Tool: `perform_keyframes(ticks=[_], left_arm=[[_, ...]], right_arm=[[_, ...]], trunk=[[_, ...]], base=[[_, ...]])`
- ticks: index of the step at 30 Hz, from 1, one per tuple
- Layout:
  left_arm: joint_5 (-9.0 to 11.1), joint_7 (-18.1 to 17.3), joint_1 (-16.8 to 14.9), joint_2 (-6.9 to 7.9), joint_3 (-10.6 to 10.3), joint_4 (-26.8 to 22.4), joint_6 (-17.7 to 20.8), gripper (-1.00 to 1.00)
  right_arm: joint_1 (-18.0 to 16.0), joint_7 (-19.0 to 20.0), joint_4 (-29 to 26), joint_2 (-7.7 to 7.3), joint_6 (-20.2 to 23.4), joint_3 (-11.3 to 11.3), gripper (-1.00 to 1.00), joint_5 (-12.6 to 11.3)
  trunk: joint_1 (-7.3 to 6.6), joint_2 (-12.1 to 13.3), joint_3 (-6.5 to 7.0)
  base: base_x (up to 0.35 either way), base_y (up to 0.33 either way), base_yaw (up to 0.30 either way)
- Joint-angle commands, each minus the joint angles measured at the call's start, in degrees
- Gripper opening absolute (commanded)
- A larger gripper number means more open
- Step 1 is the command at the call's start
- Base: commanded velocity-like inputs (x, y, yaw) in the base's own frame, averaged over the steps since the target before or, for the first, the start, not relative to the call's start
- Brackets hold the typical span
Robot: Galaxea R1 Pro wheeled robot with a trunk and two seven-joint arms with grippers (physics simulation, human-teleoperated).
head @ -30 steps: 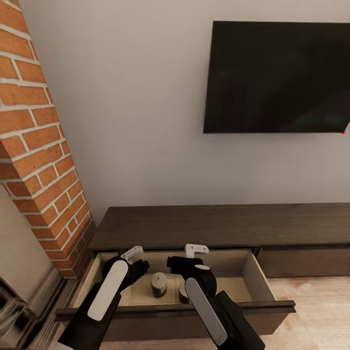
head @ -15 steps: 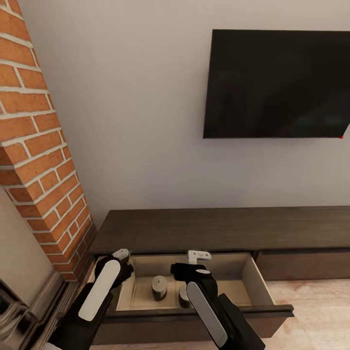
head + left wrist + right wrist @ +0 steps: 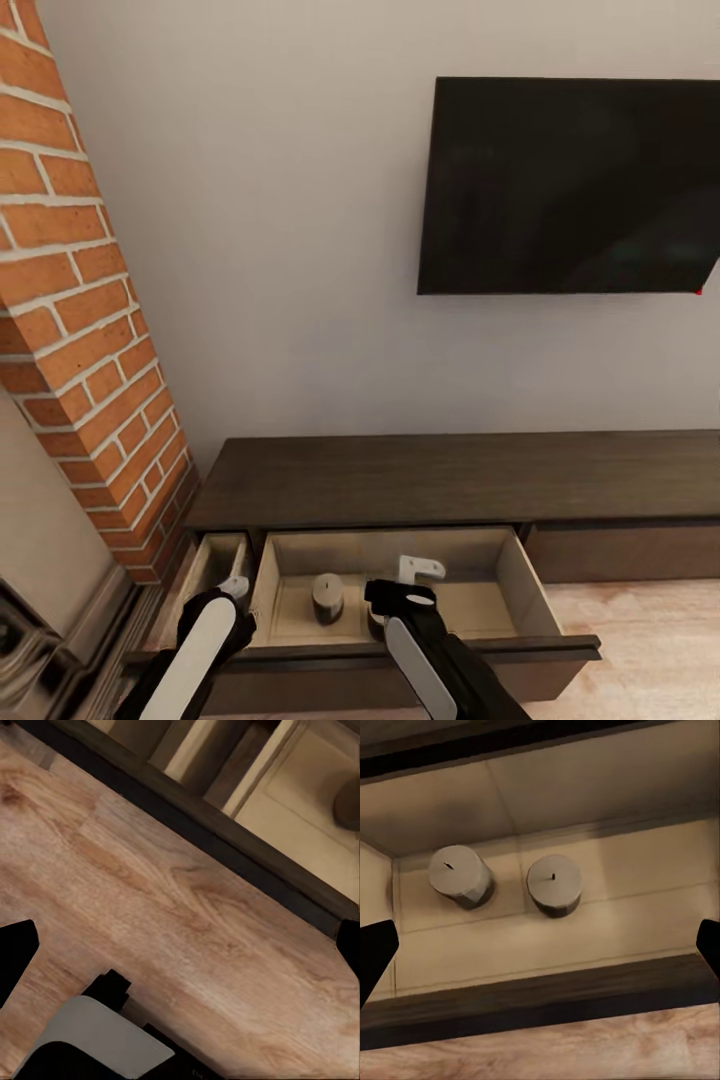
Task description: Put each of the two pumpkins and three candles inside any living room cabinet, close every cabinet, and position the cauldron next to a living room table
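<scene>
Cabinet (image 3: 450,475) against wall, drawer (image 3: 522,572) pulled out, two candles (image 3: 327,597) standing apart inside. Right end effector (image 3: 418,577) spread, empty above drawer; left end effector (image 3: 236,588) spread over floorboards. Stowing step; probably next, fetch third candle and pumpkins.

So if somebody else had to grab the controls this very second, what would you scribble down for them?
Left gripper: open, empty, over the floor in front of the cabinet.
Right gripper: open, empty, above the open drawer.
Done: two candles stand upright in that drawer, one beside the other, apart.
A narrower compartment left of the drawer is open too.
Left: third candle, both pumpkins, closing the cabinet, the cauldron. Their whereabouts can't be told from here.
</scene>
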Motion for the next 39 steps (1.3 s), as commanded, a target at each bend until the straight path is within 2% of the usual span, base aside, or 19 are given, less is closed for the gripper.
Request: perform_keyframes(ticks=[1, 3, 6, 8, 10, 13, 16, 22, 25, 30, 35, 39], left_arm=[[0.3, 0.4, 0.2, 0.06, -0.1, 0.2, 0.4, 1.00], [0.2, -0.7, 0.7, 0.06, -0.3, 0.9, -0.1, 1.00], [-0.7, -6.7, 1.8, 0.06, -0.5, 2.6, -1.7, 1.00], [-2.3, -11.0, 2.3, 0.06, -0.5, 4.9, -2.5, 1.00], [-5.3, -16.8, 2.5, -0.08, -0.6, 8.7, -4.1, 1.00], [-8.3, -23.1, 2.6, -0.24, -0.7, 12.8, -6.9, 1.00], [-10.3, -26.9, 2.7, -0.31, -0.7, 15.0, -8.7, 1.00], [-10.4, -27.7, 2.7, -0.47, -0.5, 15.5, -9.4, 1.00], [-10.5, -28.0, 2.7, -0.41, -0.5, 17.3, -10.5, 1.00], [-10.6, -30.5, 2.5, -0.35, -0.5, 22.4, -13.8, 1.00], [-10.7, -32.1, 2.4, -0.35, -0.5, 23.6, -14.9, 1.00], [-10.7, -32.4, 2.5, -0.30, -0.7, 23.8, -18.1, 1.00]], right_arm=[[-0.1, 0.1, 0.8, -0.02, -0.6, 0.1, 1.00, -0.3], [0.0, 2.4, 3.6, -0.02, -3.4, 0.2, 1.00, -0.2], [0.0, 4.9, 5.6, -0.02, -5.3, 0.2, 1.00, 0.0], [0.0, 5.4, 6.0, -0.02, -5.5, 0.2, 1.00, 0.0], [0.1, 5.7, 6.3, -0.02, -5.9, 0.3, 1.00, -0.1], [0.2, 5.9, 6.6, -0.02, -6.3, 0.3, 1.00, 0.0], [0.3, 6.1, 7.0, -0.02, -6.5, 0.3, 1.00, 0.1], [0.4, 6.5, 9.2, -0.02, -7.0, 0.3, 1.00, 0.2], [0.4, 7.4, 10.9, -0.02, -9.0, 0.4, 1.00, 0.3], [0.4, 9.1, 13.3, 0.05, -11.5, 0.4, 1.00, 0.3], [0.4, 9.4, 13.7, 0.06, -12.1, 0.4, 1.00, 0.3], [0.4, 9.5, 14.0, 0.01, -13.5, 0.4, 1.00, 0.3]], trunk=[[-0.23, 0.4, 0.13], [-0.67, 1.2, 0.49], [-1.33, 2.4, 1.03], [-1.77, 3.2, 1.39], [-2.21, 4.0, 1.75], [-2.87, 5.2, 2.29], [-3.53, 6.4, 2.82], [-4.85, 8.8, 3.90], [-5.50, 10.0, 4.44], [-6.60, 12.0, 5.34], [-7.70, 14.0, 6.24], [-8.58, 15.6, 6.95]], base=[[-0.037, 0.000, 0.000], [-0.163, 0.000, 0.000], [-0.279, 0.000, 0.000], [-0.318, 0.000, 0.000], [-0.329, 0.000, 0.000], [-0.335, 0.000, 0.000], [-0.277, 0.000, 0.000], [-0.042, 0.000, 0.000], [-0.006, 0.000, 0.000], [-0.001, 0.000, 0.000], [-0.002, 0.000, 0.000], [-0.144, 0.014, 0.000]])
